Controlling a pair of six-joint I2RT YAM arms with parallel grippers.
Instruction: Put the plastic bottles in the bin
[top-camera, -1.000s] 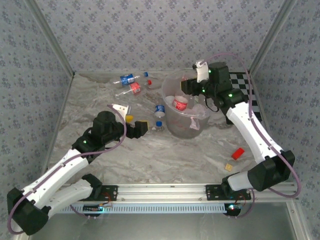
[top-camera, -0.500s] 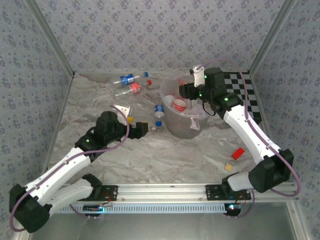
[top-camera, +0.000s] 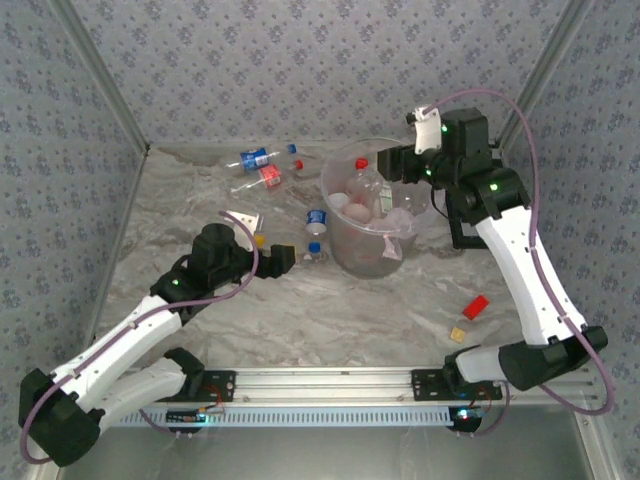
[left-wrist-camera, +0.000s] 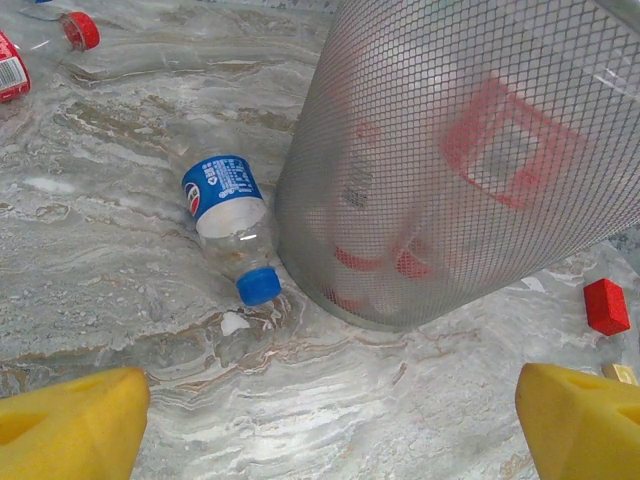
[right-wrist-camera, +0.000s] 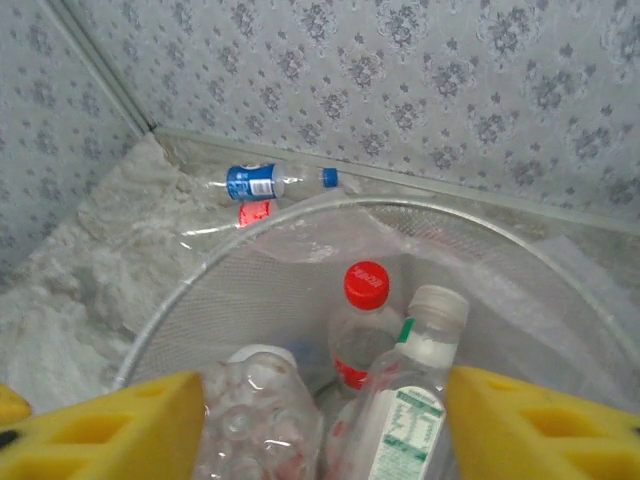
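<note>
The bin (top-camera: 345, 255) stands mid-table with several plastic bottles inside; a red-capped one (right-wrist-camera: 362, 320), a white-capped one (right-wrist-camera: 415, 400) and a crushed one (right-wrist-camera: 260, 410) lean together. My right gripper (top-camera: 388, 165) hovers open above the bin's far right rim, its yellow fingers (right-wrist-camera: 110, 430) wide apart and holding nothing. My left gripper (top-camera: 285, 257) is open well above the table, left of the bin (left-wrist-camera: 470, 150). Just beyond it a blue-labelled, blue-capped bottle (left-wrist-camera: 228, 215) lies on its side against the bin's base. More bottles (top-camera: 255, 160) lie near the back wall.
A red block (top-camera: 476, 306) and a small yellow block (top-camera: 458, 334) lie at the front right. Patterned walls close in three sides.
My right gripper has opened wider and drawn up and back to the right from over the bin. The left gripper sank slightly, still open.
</note>
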